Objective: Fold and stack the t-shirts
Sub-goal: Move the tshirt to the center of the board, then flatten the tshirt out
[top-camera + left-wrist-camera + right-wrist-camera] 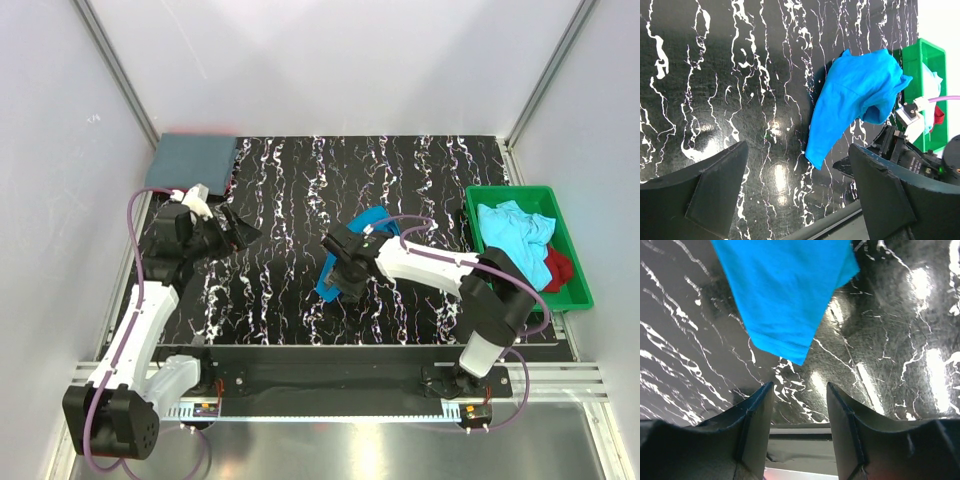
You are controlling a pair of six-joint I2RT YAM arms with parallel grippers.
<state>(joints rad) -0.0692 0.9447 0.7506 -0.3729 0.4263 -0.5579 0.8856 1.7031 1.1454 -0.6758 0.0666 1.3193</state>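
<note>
Grippers both stand open and empty: right gripper [800,390] over the turquoise shirt [372,217], unfolded at the middle of the table [280,180]; left gripper [797,147] well apart. We judge only the slate shirt [192,160] folded, far-left corner. Aqua shirt [515,232] and red shirt [560,268] lie bunched in the green tray [515,190].

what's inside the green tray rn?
A crumpled light aqua t-shirt lies in the green tray, with a red t-shirt peeking out beside it. Anything beneath them is covered.
</note>
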